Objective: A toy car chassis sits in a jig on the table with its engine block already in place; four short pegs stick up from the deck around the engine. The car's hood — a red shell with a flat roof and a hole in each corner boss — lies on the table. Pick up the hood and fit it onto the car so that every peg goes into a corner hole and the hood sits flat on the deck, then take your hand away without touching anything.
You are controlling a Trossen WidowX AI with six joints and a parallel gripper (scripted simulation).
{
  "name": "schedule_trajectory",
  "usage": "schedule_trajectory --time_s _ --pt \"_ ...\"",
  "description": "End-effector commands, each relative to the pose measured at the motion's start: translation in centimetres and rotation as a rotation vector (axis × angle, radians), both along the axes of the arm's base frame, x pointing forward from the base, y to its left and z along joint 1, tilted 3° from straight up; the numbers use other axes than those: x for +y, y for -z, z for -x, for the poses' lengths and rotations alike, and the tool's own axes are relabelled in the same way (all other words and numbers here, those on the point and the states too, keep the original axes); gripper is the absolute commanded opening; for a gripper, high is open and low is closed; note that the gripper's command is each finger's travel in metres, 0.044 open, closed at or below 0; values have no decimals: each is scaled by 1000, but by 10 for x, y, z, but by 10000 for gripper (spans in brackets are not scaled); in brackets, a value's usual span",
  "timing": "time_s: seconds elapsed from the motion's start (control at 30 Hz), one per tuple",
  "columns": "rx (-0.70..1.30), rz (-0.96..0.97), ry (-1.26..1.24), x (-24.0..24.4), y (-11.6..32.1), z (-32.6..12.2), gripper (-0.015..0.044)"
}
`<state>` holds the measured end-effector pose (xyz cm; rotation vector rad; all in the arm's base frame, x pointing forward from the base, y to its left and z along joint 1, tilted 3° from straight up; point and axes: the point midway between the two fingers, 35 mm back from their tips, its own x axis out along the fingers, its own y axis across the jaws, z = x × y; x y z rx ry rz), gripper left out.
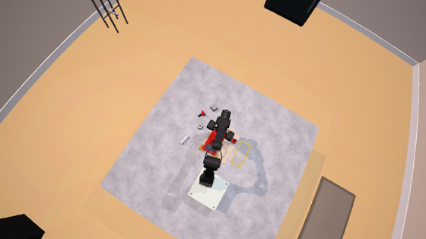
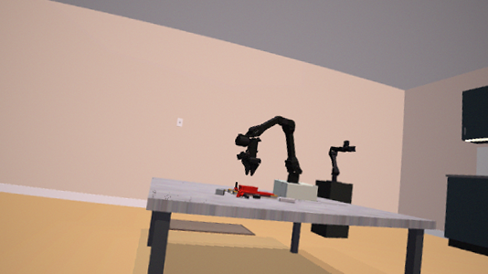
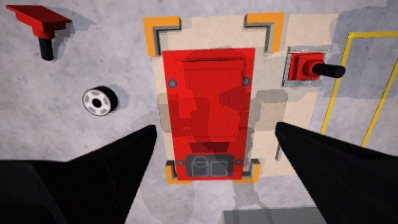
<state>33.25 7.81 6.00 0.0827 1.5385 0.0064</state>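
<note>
The hood (image 3: 212, 102) (image 2: 248, 188) is a raised red shell with a flat roof, sitting on the red car chassis (image 3: 169, 62) (image 2: 265, 194). It looks level and square to the chassis. The chassis lies between orange corner brackets on the beige jig board (image 3: 205, 39). The engine block is hidden under the hood. Grey round spots show on the red deck near its sides; whether each peg is in its corner hole cannot be told. My gripper (image 3: 215, 129) (image 2: 250, 174) is open and empty, pointing down well above the hood, touching nothing.
A red part with a black stem (image 3: 303, 67) (image 1: 234, 141) stands in a holder right of the chassis, beside a yellow outline (image 3: 336, 85). Left lie a wheel (image 3: 98, 102) (image 1: 198, 126), another red part (image 3: 40, 20) (image 1: 202, 113) and a pale bar (image 1: 185, 139). A grey block (image 1: 214, 107) lies beyond.
</note>
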Motion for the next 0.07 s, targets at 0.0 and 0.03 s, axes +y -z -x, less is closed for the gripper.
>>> schedule_trajectory --time_s 0.0,0.03 --pt "1 -3 -5 0 -1 0 440" --pt "1 -3 -5 0 -1 0 440"
